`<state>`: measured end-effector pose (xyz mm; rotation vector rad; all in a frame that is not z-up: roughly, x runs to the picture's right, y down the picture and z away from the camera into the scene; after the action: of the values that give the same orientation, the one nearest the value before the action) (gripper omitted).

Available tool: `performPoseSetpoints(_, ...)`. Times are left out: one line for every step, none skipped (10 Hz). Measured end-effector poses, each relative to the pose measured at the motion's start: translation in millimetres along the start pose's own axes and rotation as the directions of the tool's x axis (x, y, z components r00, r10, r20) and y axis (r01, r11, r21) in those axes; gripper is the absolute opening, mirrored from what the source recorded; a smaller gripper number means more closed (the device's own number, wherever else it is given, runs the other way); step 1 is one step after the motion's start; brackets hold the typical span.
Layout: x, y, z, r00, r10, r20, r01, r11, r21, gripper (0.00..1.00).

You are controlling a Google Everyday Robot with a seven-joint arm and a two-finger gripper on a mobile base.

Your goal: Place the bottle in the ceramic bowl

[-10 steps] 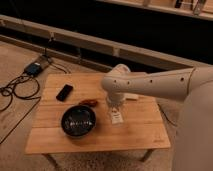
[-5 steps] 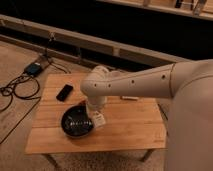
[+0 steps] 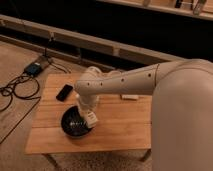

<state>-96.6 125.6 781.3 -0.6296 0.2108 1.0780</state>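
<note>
Dim room, dark shelving behind, small wooden table point(image 3: 120, 127) on a speckled floor. White robot arm point(image 3: 140, 82) stretched in from the right, bent down over the table's left half. Gripper point(image 3: 89, 114) low over the right rim of the ceramic bowl point(image 3: 74, 124), closed on the bottle point(image 3: 91, 119), held roughly upright at the bowl's inner right edge. Glossy dark bowl interior otherwise showing only reflections. Flat black slab point(image 3: 64, 92) near the table's back left corner. White block point(image 3: 130, 97) just behind the arm. Cables and a small box point(image 3: 34, 68) on the floor, left.
</note>
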Motion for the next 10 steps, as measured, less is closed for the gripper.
performPoseSetpoints(-4,1,4,1.0,-0.008,0.004,0.008,1.0,-0.012,0.02)
performPoseSetpoints(-10,3,9,1.0,-0.016,0.009,0.016,1.0,-0.026,0.1)
performPoseSetpoints(-15,4,13,1.0,-0.02,0.015,0.021,0.999,-0.038,0.21)
performPoseSetpoints(-18,5,15,1.0,-0.021,0.02,0.022,0.999,-0.049,0.29)
performPoseSetpoints(-22,5,17,0.999,-0.021,0.027,0.022,0.998,-0.062,0.39)
performPoseSetpoints(-24,5,19,0.999,-0.02,0.029,0.022,0.997,-0.071,0.49)
performPoseSetpoints(-25,5,21,0.999,-0.018,0.03,0.02,0.997,-0.08,0.6)
performPoseSetpoints(-25,5,22,0.999,-0.017,0.03,0.019,0.996,-0.09,0.72)
performPoseSetpoints(-25,6,22,0.999,-0.017,0.029,0.02,0.995,-0.097,0.77)
performPoseSetpoints(-24,6,22,0.999,-0.017,0.029,0.02,0.994,-0.104,0.8)
